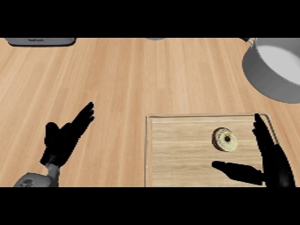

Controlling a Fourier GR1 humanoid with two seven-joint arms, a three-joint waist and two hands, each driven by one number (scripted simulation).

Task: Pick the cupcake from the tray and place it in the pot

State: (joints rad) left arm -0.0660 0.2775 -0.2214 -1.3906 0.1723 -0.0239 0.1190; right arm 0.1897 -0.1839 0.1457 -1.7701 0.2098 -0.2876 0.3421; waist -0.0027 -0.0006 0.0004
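R hand [272,162] hovering w/ fingers straight, open, beside cupcake [225,139] on tray [178,154] for grasp; pot [282,70] waiting; L hand [64,138] resting open

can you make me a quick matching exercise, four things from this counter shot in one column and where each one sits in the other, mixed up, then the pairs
Things:
1. cupcake
2. pot
3. left hand
4. right hand

Places:
A. open over the bare counter, left of the tray
B. upper right corner of the view
C. lying on the tray
D. open over the tray's right edge, beside the cupcake

Pairs: 1-C, 2-B, 3-A, 4-D
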